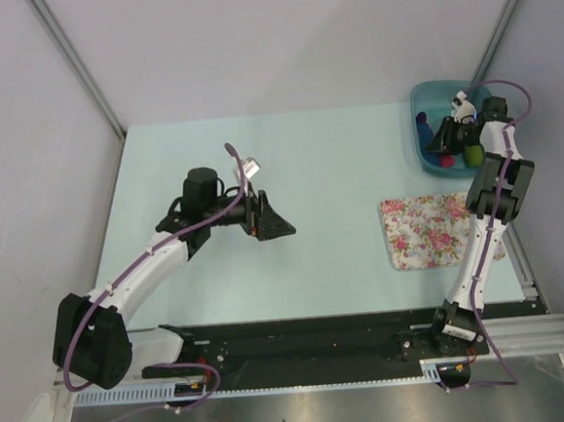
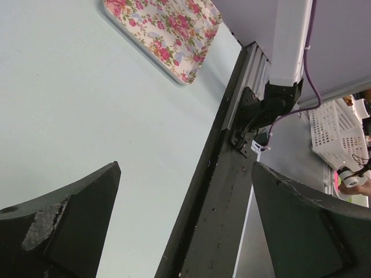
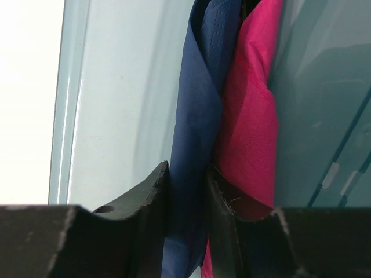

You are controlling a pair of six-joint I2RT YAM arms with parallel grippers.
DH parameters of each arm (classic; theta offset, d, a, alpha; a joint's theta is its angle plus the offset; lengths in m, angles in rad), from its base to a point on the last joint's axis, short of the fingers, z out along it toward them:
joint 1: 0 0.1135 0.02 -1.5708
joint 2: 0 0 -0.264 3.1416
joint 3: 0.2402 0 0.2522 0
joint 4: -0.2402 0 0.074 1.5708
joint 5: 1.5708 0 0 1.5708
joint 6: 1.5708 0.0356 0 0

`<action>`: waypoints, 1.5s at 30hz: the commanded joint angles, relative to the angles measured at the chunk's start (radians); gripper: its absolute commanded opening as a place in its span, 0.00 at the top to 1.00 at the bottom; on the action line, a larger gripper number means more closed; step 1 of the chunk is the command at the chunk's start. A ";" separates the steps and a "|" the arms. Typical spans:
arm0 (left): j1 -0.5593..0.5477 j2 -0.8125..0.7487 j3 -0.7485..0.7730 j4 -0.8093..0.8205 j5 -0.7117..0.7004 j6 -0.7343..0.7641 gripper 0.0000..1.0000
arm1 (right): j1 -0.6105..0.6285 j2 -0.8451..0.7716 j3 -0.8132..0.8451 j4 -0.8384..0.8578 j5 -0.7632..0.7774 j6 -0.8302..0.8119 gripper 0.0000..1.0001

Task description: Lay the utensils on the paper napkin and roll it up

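Inside the teal bin point(image 1: 416, 103) our right jaws clamp the navy paper napkin point(image 3: 200, 104), which touches a pink napkin point(image 3: 249, 116), while our left jaws hang apart over the desk point(image 1: 337, 167), well left of that bin.

The right gripper point(image 1: 437, 142) is seen lowered into a teal bin point(image 1: 436, 85) at 1 o'clock on the table point(image 1: 307, 150), a floral mat point(image 1: 425, 231) is laid at 3 o'clock, and the left gripper point(image 1: 279, 222) is held near the centre.
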 commanded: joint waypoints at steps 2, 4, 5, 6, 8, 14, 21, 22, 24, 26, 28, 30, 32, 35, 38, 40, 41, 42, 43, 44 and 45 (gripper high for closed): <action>0.007 0.005 0.018 0.076 0.034 -0.039 0.00 | -0.007 -0.029 0.028 0.014 0.044 -0.006 0.63; 0.007 0.003 0.018 0.080 0.031 -0.047 0.00 | -0.008 -0.047 0.027 0.016 0.039 -0.002 0.60; 0.007 0.002 0.018 0.082 0.028 -0.049 0.00 | -0.008 -0.054 0.024 0.017 0.036 0.001 0.59; 0.007 0.000 0.018 0.082 0.025 -0.064 0.00 | -0.010 -0.060 0.022 0.023 0.034 0.004 0.57; 0.005 -0.007 0.013 0.088 0.002 -0.065 0.00 | -0.011 -0.077 0.018 0.033 0.034 0.012 0.50; 0.005 -0.032 0.002 0.097 -0.029 -0.058 0.00 | -0.013 -0.097 0.021 0.042 0.034 0.012 0.44; 0.005 -0.043 -0.005 0.102 -0.051 -0.050 0.00 | -0.011 -0.121 0.021 0.052 0.027 0.017 0.43; 0.005 -0.044 -0.005 0.100 -0.053 -0.049 0.00 | -0.013 -0.124 0.021 0.054 0.028 0.021 0.41; 0.005 -0.046 -0.002 0.087 -0.074 -0.036 0.00 | -0.011 -0.133 0.019 0.057 0.028 0.024 0.39; 0.005 -0.049 0.009 0.064 -0.091 -0.029 0.00 | -0.015 -0.156 0.016 0.069 0.027 0.034 0.37; 0.005 -0.049 0.019 0.021 -0.126 -0.012 0.01 | -0.016 -0.187 0.012 0.077 0.028 0.047 0.30; 0.008 -0.047 0.042 -0.010 -0.145 0.008 0.01 | -0.019 -0.212 0.010 0.088 0.030 0.055 0.21; 0.019 -0.049 0.071 -0.045 -0.159 0.020 0.00 | -0.022 -0.255 0.005 0.094 0.031 0.064 0.07; 0.043 -0.052 0.119 -0.097 -0.180 0.045 0.00 | -0.027 -0.317 0.004 0.086 0.027 0.073 0.00; 0.083 -0.046 0.200 -0.189 -0.194 0.074 0.00 | -0.028 -0.386 0.010 0.056 0.021 0.061 0.00; 0.128 -0.026 0.249 -0.276 -0.209 0.073 0.00 | -0.019 -0.426 0.012 0.014 0.024 0.054 0.00; 0.143 -0.015 0.312 -0.316 -0.240 0.085 0.00 | -0.015 -0.469 0.013 -0.004 0.022 0.049 0.00; 0.169 -0.003 0.349 -0.359 -0.264 0.100 0.00 | 0.001 -0.489 0.013 -0.024 0.021 0.035 0.00; 0.181 0.009 0.413 -0.437 -0.292 0.117 0.00 | 0.010 -0.509 0.015 -0.068 0.028 0.031 0.00; 0.194 0.008 0.433 -0.458 -0.326 0.154 0.00 | 0.024 -0.534 0.013 -0.096 0.036 0.023 0.00; 0.230 0.003 0.446 -0.467 -0.323 0.174 0.00 | 0.038 -0.575 0.010 -0.124 0.047 0.012 0.00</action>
